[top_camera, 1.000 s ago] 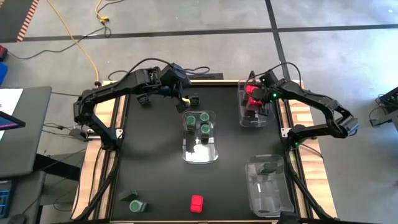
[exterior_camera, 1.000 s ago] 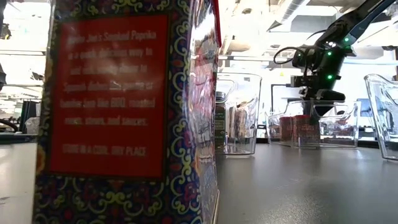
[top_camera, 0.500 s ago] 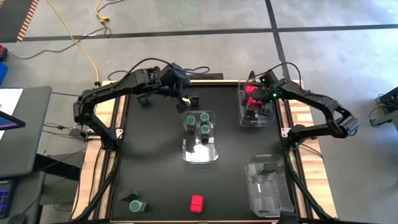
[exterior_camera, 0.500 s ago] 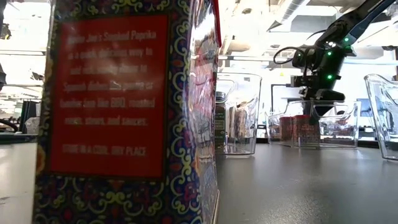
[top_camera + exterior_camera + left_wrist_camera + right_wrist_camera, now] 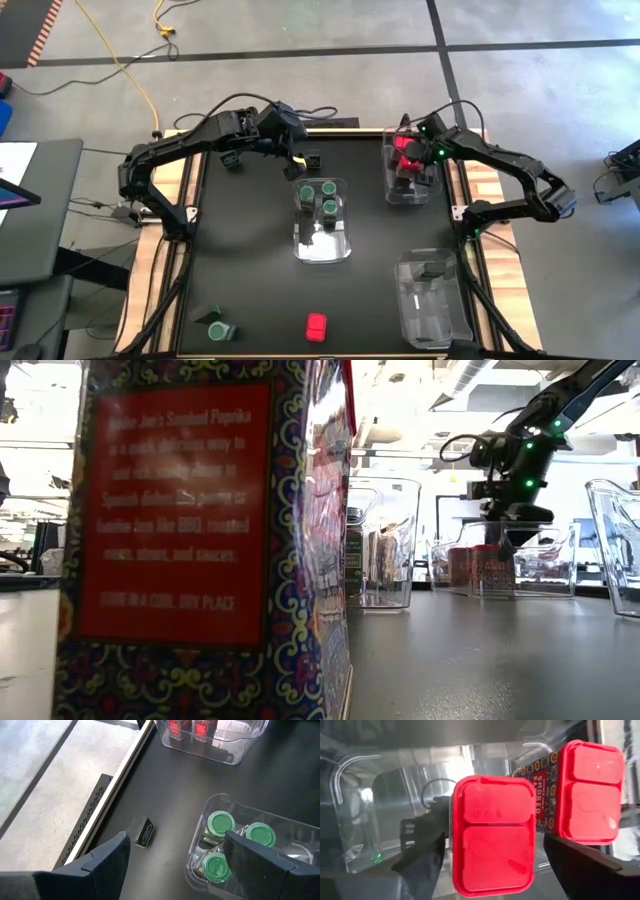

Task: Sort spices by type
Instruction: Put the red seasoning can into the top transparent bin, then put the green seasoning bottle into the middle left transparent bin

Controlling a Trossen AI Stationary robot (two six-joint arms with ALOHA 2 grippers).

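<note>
My right gripper (image 5: 490, 870) is open inside the far right clear bin (image 5: 410, 185), its fingers on either side of a red box (image 5: 492, 835) with a gap showing on each side; a second red box (image 5: 590, 790) stands beside it. My left gripper (image 5: 175, 865) is open above the table's far left part, near a small dark container (image 5: 141, 831) that lies on the black tabletop. Three green-topped jars (image 5: 220, 822) stand in the middle bin (image 5: 322, 245). A dark container (image 5: 433, 270) sits in the near right bin (image 5: 430, 310).
Near the table's front edge lie a green-topped jar (image 5: 217, 328), a dark container (image 5: 207, 314) beside it and a red box (image 5: 316, 326); that box fills the left of the low view (image 5: 200, 520). Bare black tabletop lies between the bins and the near edge.
</note>
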